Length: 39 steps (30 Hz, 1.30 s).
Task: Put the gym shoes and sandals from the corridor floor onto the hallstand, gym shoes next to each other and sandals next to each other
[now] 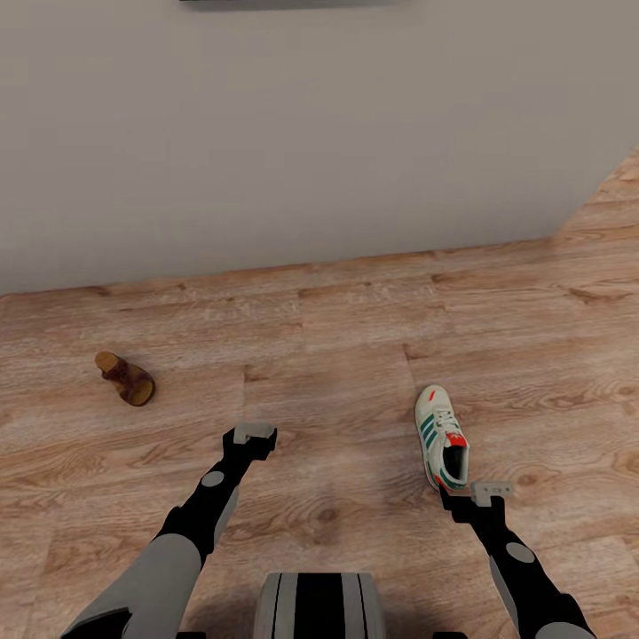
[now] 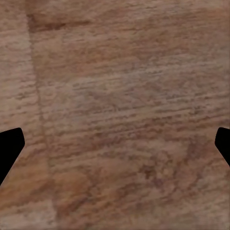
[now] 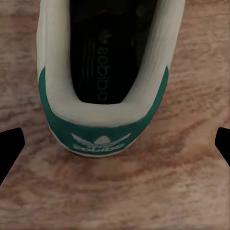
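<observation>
While the right gripper (image 1: 484, 493) hangs low over the corridor floor (image 1: 355, 355), one gym shoe (image 1: 442, 437) lies directly ahead of it, heel nearest the tool and toe pointing away toward the wall (image 1: 293, 133). Seen from the right wrist camera, the gym shoe (image 3: 103, 76) sits just beyond the right gripper (image 3: 115, 148), its green heel panel with a white logo facing the tool and its dark opening visible from above; the two black fingertips (image 3: 9, 151) stand far apart at either edge of the picture, wider than the heel, and neither touches the shoe, so the jaws are spread and empty. Over on the other side, the left gripper (image 1: 253, 437) also points down at bare planks, well apart from the shoe, which lies off to its right. From the left wrist camera, the left gripper (image 2: 115, 148) shows its fingertips (image 2: 9, 148) equally wide apart with nothing but wood grain between them, so it too is spread and holds nothing. One brown sandal (image 1: 125, 378) rests on the floor ahead of the left gripper and out to its left, well clear of it and near the wall.
</observation>
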### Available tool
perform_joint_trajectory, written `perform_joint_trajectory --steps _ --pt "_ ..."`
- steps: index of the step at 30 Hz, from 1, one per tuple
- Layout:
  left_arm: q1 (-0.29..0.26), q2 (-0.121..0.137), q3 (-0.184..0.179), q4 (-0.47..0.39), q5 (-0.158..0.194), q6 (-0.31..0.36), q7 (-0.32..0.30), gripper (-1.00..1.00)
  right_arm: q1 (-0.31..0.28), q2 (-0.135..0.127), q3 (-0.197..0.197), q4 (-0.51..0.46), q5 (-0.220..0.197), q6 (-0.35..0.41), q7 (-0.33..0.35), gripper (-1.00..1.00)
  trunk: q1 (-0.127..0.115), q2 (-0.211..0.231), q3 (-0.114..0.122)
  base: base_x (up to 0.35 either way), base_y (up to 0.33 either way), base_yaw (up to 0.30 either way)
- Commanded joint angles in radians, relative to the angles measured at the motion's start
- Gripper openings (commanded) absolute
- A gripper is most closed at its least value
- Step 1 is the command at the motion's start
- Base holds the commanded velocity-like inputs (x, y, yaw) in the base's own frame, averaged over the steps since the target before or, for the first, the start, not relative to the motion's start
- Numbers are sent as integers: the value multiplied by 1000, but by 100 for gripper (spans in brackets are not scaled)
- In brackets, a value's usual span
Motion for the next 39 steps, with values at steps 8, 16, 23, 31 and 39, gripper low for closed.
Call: perform_joint_trajectory --steps 8,16,23,31,39 --pt "-1 -1 9 0 -7 -3 -7 100 -1 1 -8 2 9 -5 8 100 3 -2 -25 0 0 -2" --pt "0 -2 10 0 -7 -6 -7 100 -1 1 -8 2 9 -5 8 100 4 -2 -44 0 0 0" --pt "0 -2 9 0 -8 -6 -7 100 -1 1 -8 2 9 -5 8 100 4 -2 -45 0 0 0" --pt "0 -1 8 0 -9 -3 -7 100 -1 1 -8 2 9 -5 8 100 4 -2 -45 73 0 0" --pt "0 -1 8 1 -9 -5 -7 100 -1 1 -8 1 9 -5 8 100 4 -2 -45 50 0 0"
